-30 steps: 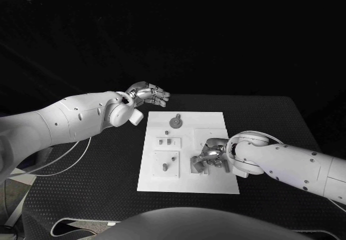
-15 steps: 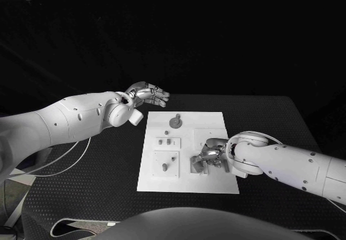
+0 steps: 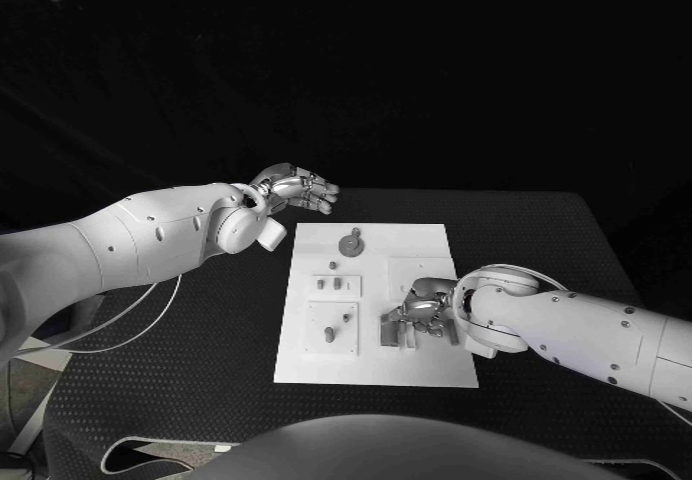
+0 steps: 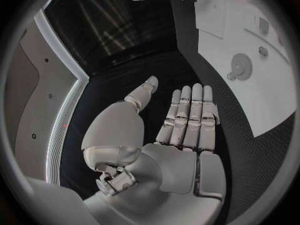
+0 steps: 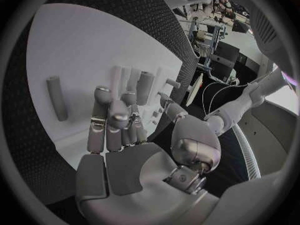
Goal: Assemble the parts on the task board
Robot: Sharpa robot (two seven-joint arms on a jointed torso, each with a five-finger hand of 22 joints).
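the task board [image 3: 368, 370] is seen in the middle of the black table [image 3: 548, 240], and the work on it is judged to be only partly done. near its far end a round geared part [image 3: 352, 242] is seated flat, with a small peg [image 3: 333, 266] just beside it toward the robot. further in, a square recess holds two short upright pieces [image 3: 338, 284], and the recess nearest the robot on the left side holds a small slanted piece [image 3: 330, 335] that looks laid loose rather than fitted, though this is too small to be certain.

the right hand [image 3: 421, 305] is lowered onto the right side of the board, over a thick cylinder lying in a tray beside an empty tray. in the right wrist view the fingers [image 5: 119, 116] are curled down near this cylinder, and one separate cylinder [image 5: 56, 97] is seen lying flat on the white surface, well apart from the trays. whether a cylinder is actually pinched cannot be told; the fingertips are hidden behind each other.

the left hand [image 4: 181, 130] is held off the board, beyond its far left corner, with fingers straight and apart and nothing in it.

what is left, as a judgement: the loose cylinder and the slanted piece appear not yet seated.
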